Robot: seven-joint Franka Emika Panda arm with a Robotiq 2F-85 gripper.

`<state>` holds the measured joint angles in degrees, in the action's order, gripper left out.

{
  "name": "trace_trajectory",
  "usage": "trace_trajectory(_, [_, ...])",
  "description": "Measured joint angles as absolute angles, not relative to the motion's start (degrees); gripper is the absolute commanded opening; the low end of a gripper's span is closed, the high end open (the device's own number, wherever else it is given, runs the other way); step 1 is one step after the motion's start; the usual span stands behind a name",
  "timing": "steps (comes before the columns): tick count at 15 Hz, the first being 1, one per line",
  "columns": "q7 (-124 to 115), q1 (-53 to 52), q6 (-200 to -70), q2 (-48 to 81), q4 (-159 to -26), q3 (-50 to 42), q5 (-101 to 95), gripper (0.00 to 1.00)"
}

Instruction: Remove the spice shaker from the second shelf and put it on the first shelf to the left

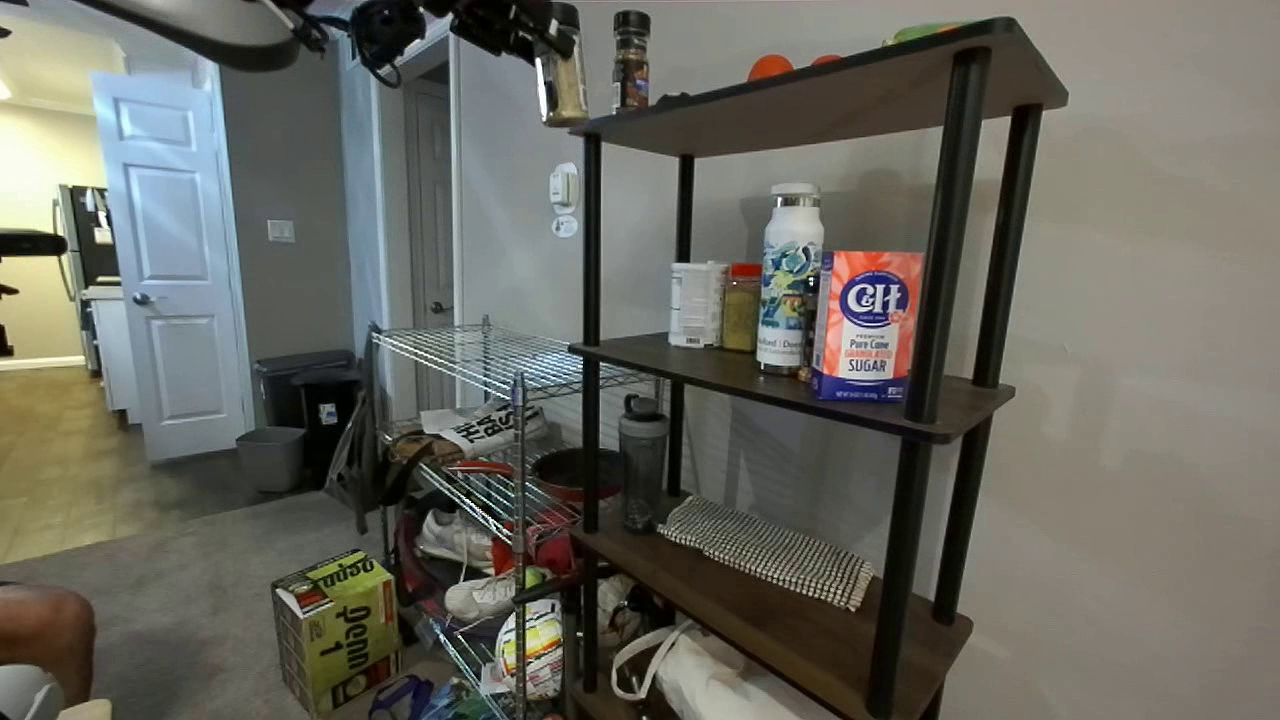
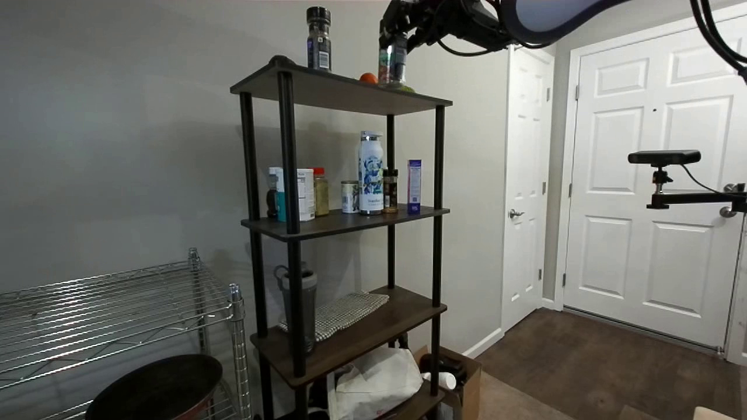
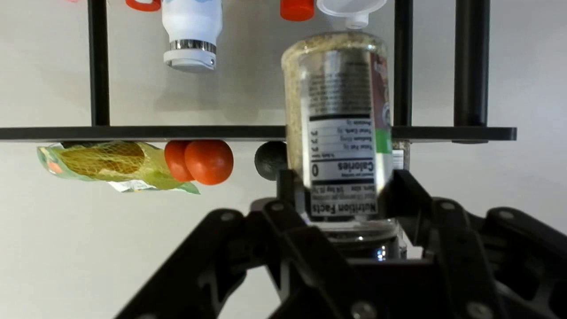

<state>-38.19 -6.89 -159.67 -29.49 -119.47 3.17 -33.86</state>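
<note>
Claw [image 3: 343, 188] clamped on spice shaker [image 3: 337, 133], seemingly outside the edge of the first shelf [image 3: 239, 133], open air beneath

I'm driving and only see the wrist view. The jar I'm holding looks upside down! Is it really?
Observer: No. The gripper holds the spice shaker with its dark cap on top, as seen in an exterior view.
Operator: Phew! My jar blocks stuff. Is another one up top?
Observer: Yes. In both exterior views, a black-capped jar stands upright on the first shelf.
Operator: What's on the third shelf down? I can't see it.
Observer: A checkered cloth lies on the third shelf.
</note>
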Motion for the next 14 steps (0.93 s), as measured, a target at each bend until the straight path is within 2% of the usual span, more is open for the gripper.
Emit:
trace_trajectory(7, [-34.03, 3.67, -159.15, -26.23, -112.31, 13.45, -28.74, 0.31])
trace_trajectory(14, [-33.83, 5.38, -152.36, -18.84, -101.39, 17.26, -28.48, 0.31])
